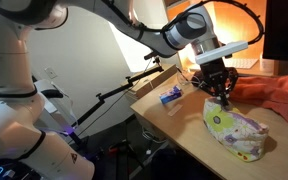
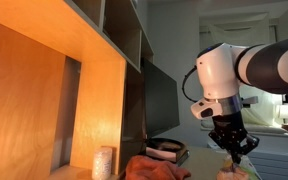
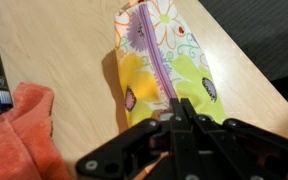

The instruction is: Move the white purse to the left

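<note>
The white purse lies on the wooden table. It is an oblong pouch with a green, yellow and pink flower print and a purple zipper. In the wrist view the purse runs away from the camera. My gripper holds the purse's end nearest the orange cloth. Its fingers are nearly closed, with a pinch of the fabric between them. The tips touch the fabric. In an exterior view the gripper points down, and the purse below it is mostly out of frame.
A large orange-pink cloth lies bunched beside the purse and also shows in the wrist view. A small blue packet sits near the table edge. A tall wooden shelf unit and a dark flat object stand behind.
</note>
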